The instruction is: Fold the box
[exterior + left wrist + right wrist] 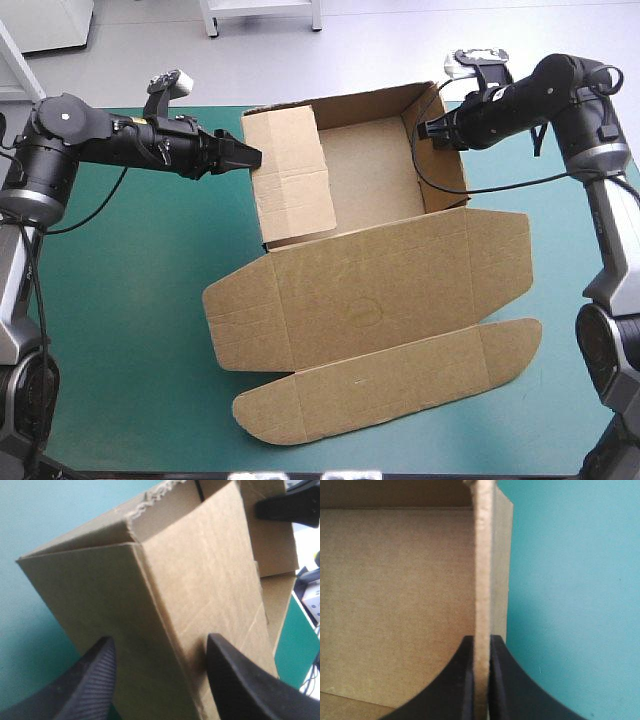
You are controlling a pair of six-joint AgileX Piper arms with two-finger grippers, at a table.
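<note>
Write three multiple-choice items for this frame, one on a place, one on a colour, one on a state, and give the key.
1. Where does the lid of the box lie?
A) folded over the tray
B) flat on the table cover, toward the near edge
C) hanging off the far edge
2. What colour is that cover?
A) grey
B) red
C) teal-green
3. How is the right tool?
A) shut on the box's wall
B) open above the lid
C) shut on nothing

Key: 1 B, the lid is spread flat before the raised walls. 2 C, it is teal-green in every view. 3 A, the tool pinches the board's edge in the right wrist view.
</note>
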